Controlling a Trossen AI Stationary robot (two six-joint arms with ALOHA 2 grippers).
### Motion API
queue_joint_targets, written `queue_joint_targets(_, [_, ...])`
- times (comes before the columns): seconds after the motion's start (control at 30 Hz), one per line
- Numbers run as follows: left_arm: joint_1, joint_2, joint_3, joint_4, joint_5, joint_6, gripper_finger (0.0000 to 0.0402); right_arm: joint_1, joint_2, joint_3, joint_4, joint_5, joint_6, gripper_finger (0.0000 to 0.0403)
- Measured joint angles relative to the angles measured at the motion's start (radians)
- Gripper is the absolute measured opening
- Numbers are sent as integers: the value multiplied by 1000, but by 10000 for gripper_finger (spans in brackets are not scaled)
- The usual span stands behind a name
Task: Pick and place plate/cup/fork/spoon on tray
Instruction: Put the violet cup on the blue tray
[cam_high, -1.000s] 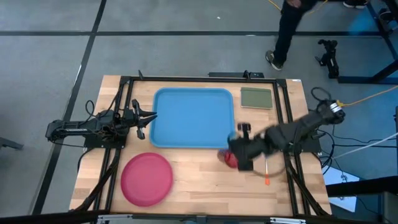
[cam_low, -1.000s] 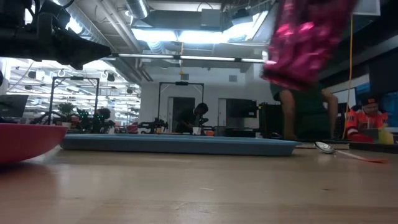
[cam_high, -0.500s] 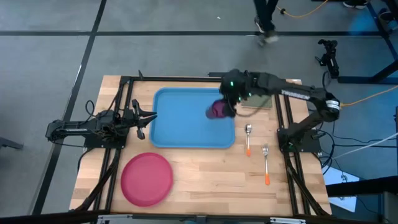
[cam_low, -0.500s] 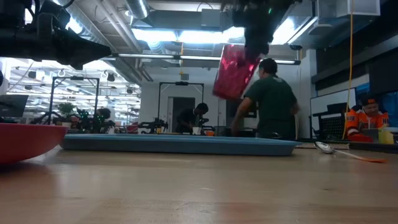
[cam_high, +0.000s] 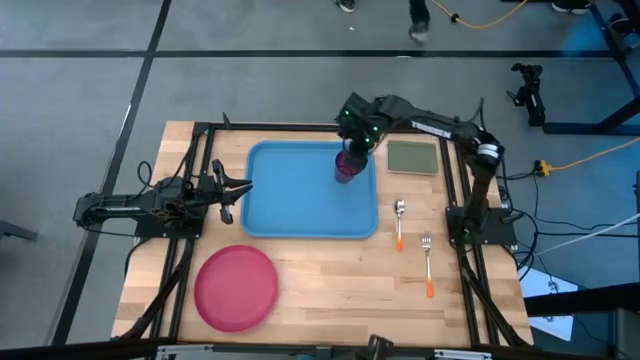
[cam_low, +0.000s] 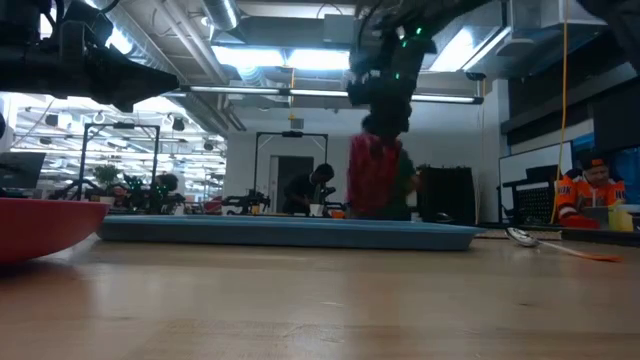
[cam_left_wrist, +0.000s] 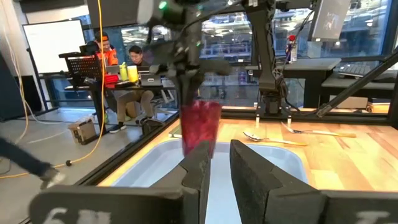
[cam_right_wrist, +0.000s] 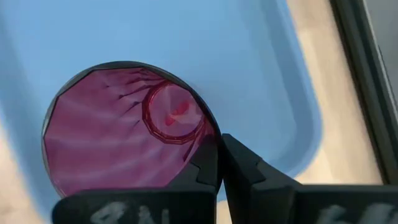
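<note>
If the right end effector lets go before the cup is seated flat, the cup could tip or roll across the tray. Its fingers are nearly closed, pinching the cup's rim, with the cup upright over the tray's 1 o'clock corner. The left end effector waits just off the tray's 9 o'clock edge, holding nothing, fingers close together.

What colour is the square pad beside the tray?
Olive green. The pad lies just right of the light-blue tray, clearest in the high view.
</note>
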Motion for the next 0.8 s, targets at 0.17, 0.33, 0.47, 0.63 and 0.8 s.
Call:
queue_joint_targets(0.17, [0,0,0,0,0,0,55,-67,66,7,-25,-20,-35,8])
queue_joint_targets(0.33, [0,0,0,0,0,0,55,-109,78,7,-15,-58,-36,8])
queue_joint_targets(0.47, [0,0,0,0,0,0,55,-125,78,7,7,-59,-37,16])
queue_joint_targets(0.63, [0,0,0,0,0,0,55,-126,78,7,-5,-59,-35,38])
queue_joint_targets(0.8, [0,0,0,0,0,0,55,-125,78,7,-13,-52,-34,41])
